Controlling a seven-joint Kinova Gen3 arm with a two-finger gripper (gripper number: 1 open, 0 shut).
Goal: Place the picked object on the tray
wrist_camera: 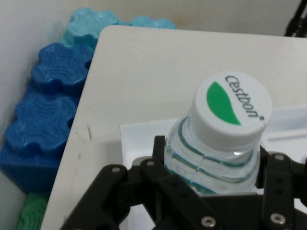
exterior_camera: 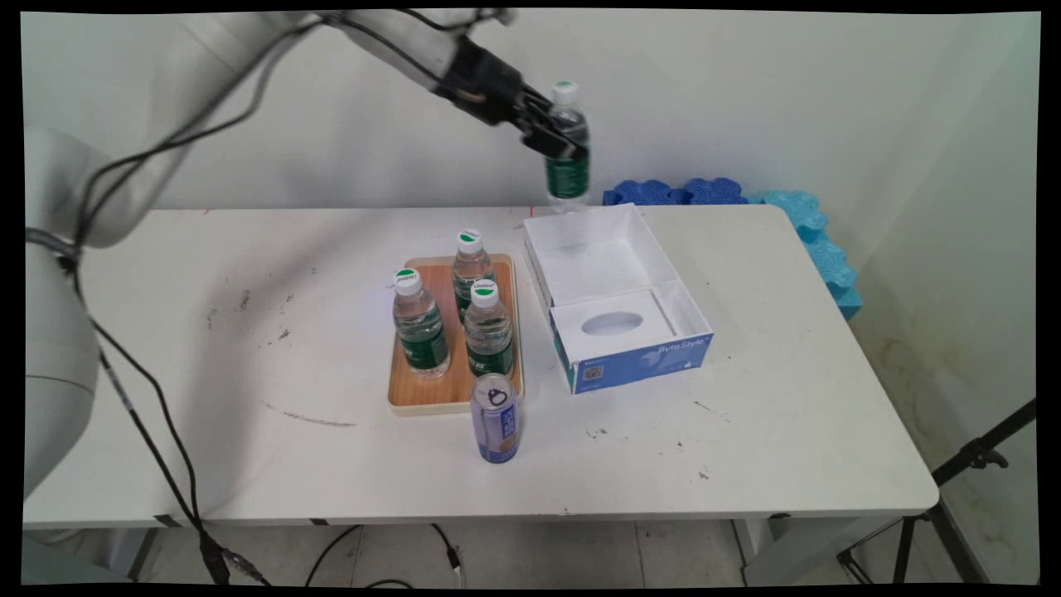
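- Jaws clamped on a bottle (exterior_camera: 568, 145), gripper (exterior_camera: 554, 137) holding it up over the far end of my open box (exterior_camera: 617, 290).
- Three more bottles on the tray (exterior_camera: 452, 390) left of it, can (exterior_camera: 496, 419) nearest.

The white arm (exterior_camera: 390, 37) enters from the upper left of the frame and slopes down to the right across the top, black cables (exterior_camera: 149, 157) hanging from it down the left side. Its black gripper (exterior_camera: 564, 137) sits top centre, raised high, pointing down and right. The fingers (wrist_camera: 160, 153) are closed on the shoulder of a bottle (exterior_camera: 568, 166), held upright, one each side just below the cap.
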